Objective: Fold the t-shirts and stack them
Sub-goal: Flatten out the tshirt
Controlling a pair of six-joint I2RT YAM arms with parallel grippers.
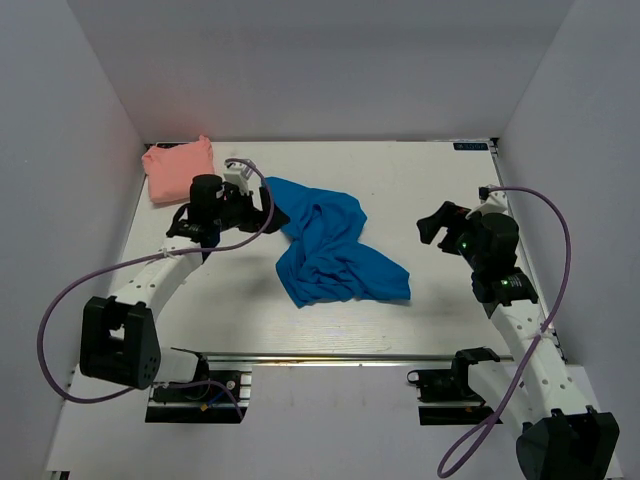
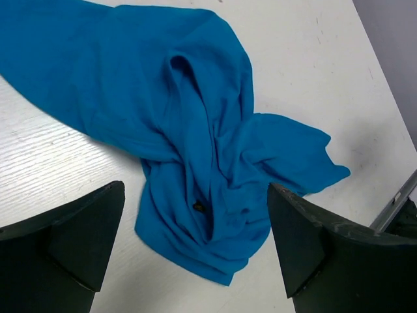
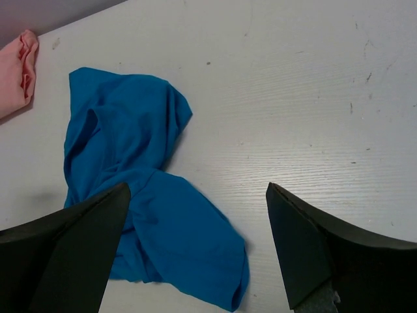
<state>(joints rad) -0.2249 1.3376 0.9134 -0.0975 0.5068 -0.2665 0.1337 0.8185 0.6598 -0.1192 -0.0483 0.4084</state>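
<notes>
The bright blue t-shirt (image 1: 330, 250) lies crumpled and twisted in the middle of the table; it also shows in the left wrist view (image 2: 195, 143) and the right wrist view (image 3: 137, 195). The salmon pink t-shirt (image 1: 178, 168) is a small folded bundle at the far left corner, its edge showing in the right wrist view (image 3: 16, 68). My left gripper (image 1: 265, 210) is open and empty, above the shirt's upper left end. My right gripper (image 1: 435, 225) is open and empty, above bare table to the right of the shirt.
White walls enclose the table (image 1: 420, 180) on the left, back and right. A metal rail (image 1: 330, 357) runs along the near edge. A purple cable (image 1: 70, 290) loops off the left arm and another (image 1: 555, 240) off the right arm.
</notes>
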